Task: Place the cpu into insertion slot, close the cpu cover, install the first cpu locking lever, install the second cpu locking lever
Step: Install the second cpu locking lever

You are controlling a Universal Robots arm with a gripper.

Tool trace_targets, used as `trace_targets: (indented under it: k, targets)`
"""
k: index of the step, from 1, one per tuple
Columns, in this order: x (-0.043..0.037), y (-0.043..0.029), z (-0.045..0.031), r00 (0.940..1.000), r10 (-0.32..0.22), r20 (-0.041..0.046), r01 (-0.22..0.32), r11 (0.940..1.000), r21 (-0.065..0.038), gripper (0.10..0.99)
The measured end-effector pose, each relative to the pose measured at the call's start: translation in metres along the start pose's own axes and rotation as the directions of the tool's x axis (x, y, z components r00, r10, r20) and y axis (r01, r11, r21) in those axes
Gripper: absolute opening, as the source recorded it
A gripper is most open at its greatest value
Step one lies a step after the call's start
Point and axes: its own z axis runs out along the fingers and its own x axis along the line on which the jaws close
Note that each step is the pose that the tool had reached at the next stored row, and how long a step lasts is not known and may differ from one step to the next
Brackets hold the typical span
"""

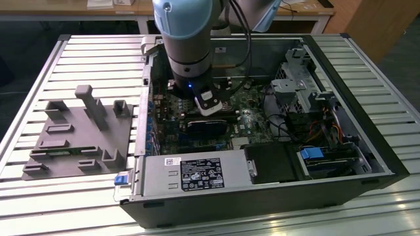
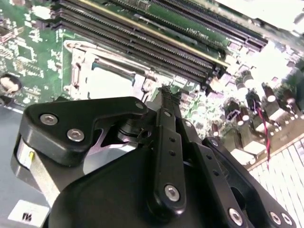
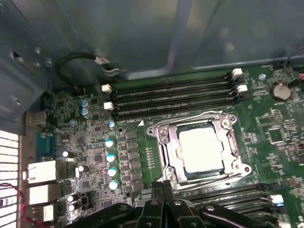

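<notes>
Pincer (image 3: 164,197) clenched, empty, hovering just beside insertion slot (image 3: 164,164). The cpu (image 3: 202,148) sits in slot, cpu cover (image 3: 171,147) down around it. Risk: fingertips slipping off a thin locking lever, scraping nearby memory slots (image 3: 171,97).

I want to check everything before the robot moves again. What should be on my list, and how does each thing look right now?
1. The cpu is sitting in the insertion slot: ok, its silver top lies flat inside the rim.
2. The cpu cover is down: ok, the metal frame lies around the chip.
3. Both locking levers are latched: cannot tell.
4. The gripper is empty: ok, its fingers are shut with nothing between them.
5. The gripper is close to the work: ok, in both wrist views it hangs over the motherboard beside the slot.
6. The gripper is clear of the board: cannot tell.
</notes>
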Motion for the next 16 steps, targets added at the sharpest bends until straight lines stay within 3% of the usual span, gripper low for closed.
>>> trace_targets:
  k: [2,5,16]
  targets:
    - [-0.0003,0.0005,-0.0012,1.0000,0.000,0.0003,0.000,1.0000,0.003,0.102]
    - [-0.0024,0.0009,-0.0016,1.0000,0.000,0.0027,0.000,0.9998,0.021,0.102]
    - [-0.0344,0.0060,0.0014,1.0000,0.002,-0.0042,-0.002,0.9997,0.025,0.102]
